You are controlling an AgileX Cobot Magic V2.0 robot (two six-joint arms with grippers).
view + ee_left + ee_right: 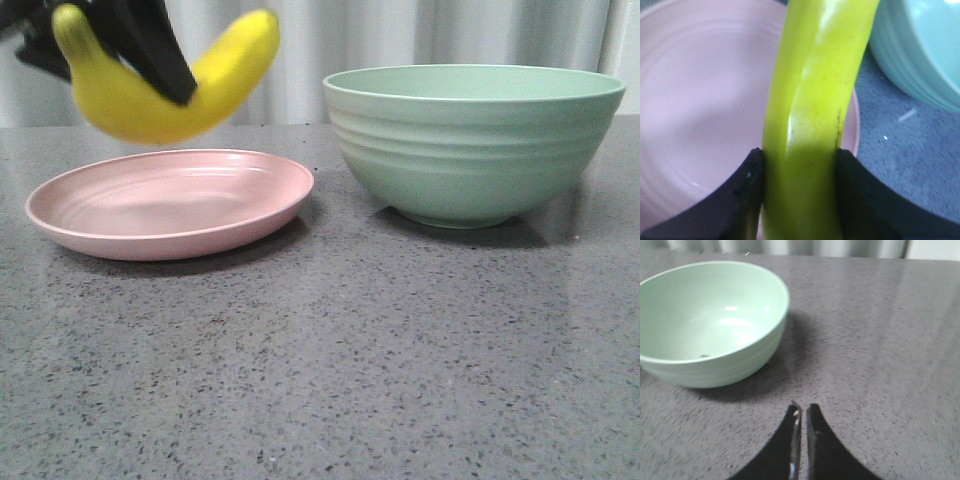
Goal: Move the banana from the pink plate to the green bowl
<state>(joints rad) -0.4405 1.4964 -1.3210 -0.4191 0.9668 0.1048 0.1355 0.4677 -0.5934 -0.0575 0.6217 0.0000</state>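
My left gripper [160, 60] is shut on the yellow banana [215, 75] and holds it in the air above the pink plate [170, 205]. In the left wrist view the banana [815, 100] sits between the two black fingers [735, 200], with the pink plate [700, 110] below it and the green bowl [925, 50] off to one side. The green bowl [470, 140] stands empty on the table, right of the plate. My right gripper [802, 410] is shut and empty over bare table beside the bowl [705, 320]; it does not show in the front view.
A grey speckled tabletop [330, 370] runs from the dishes to the front edge. A pale curtain [400, 35] hangs behind the table.
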